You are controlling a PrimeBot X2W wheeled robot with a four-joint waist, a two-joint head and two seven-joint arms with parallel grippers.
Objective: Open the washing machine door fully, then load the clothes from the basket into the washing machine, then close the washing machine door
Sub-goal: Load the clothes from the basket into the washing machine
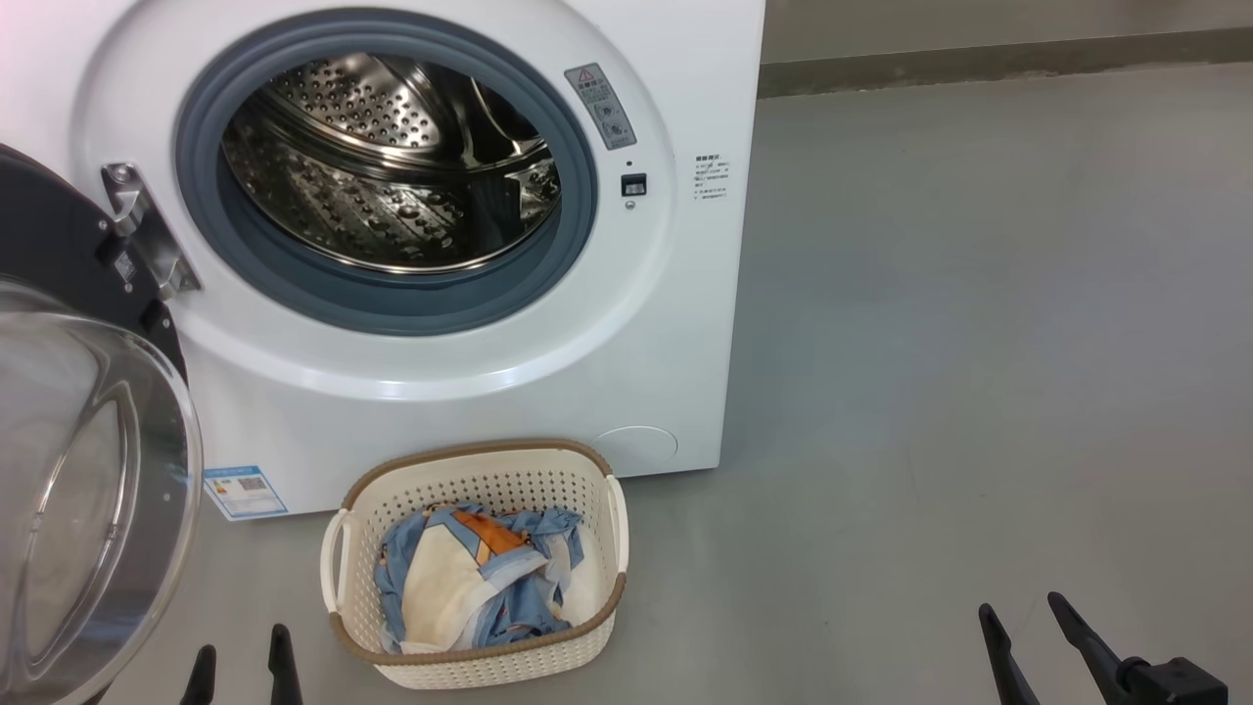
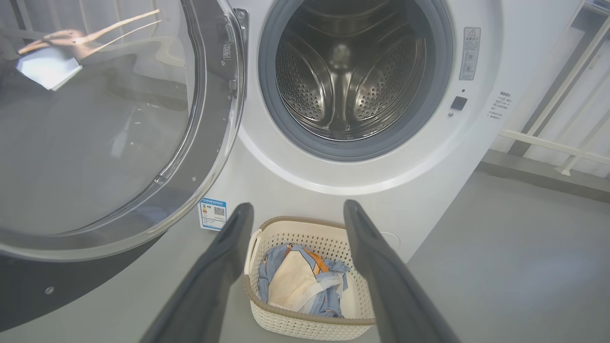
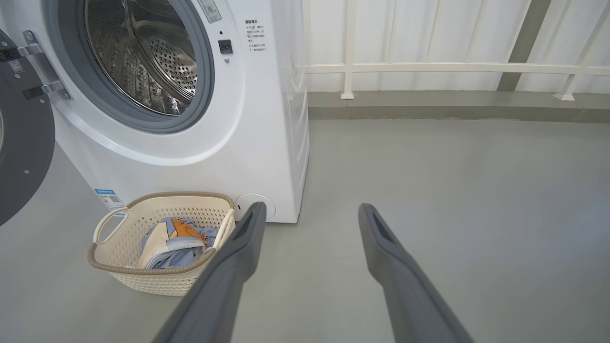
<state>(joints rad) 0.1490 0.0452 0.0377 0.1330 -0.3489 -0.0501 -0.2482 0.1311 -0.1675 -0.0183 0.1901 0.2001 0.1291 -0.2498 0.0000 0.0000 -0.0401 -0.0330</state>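
The grey floor [image 1: 979, 343] stretches wide to the right of the washing machine [image 1: 626, 323], a white front-loader standing on the left, with a pale railing [image 3: 429, 68] along the wall behind it. The washing machine door [image 1: 88, 460] is swung out to the left on its metal hinge [image 1: 147, 230], so its bulging glass and black rim stand well clear of the opening. Ringed by the grey gasket [image 1: 578, 225], the steel drum [image 1: 392, 166] shows shiny and perforated.

The basket [image 1: 470, 452] sits on the floor just in front of the machine, below the opening. The clothes [image 1: 480, 578] lie inside it, a crumpled blue and cream bundle with a patch of orange print on top.

The left pincer [image 1: 243, 646] hangs low between the door glass and the basket's left handle. Its two dark fingers are spread apart and grasp nothing. The right pincer [image 1: 1020, 605] hangs well apart from the basket, off to the right above the floor, and is likewise released and empty.

A small blue label sticker [image 1: 245, 490] sits at the machine's lower left corner, between the door's edge and the basket.
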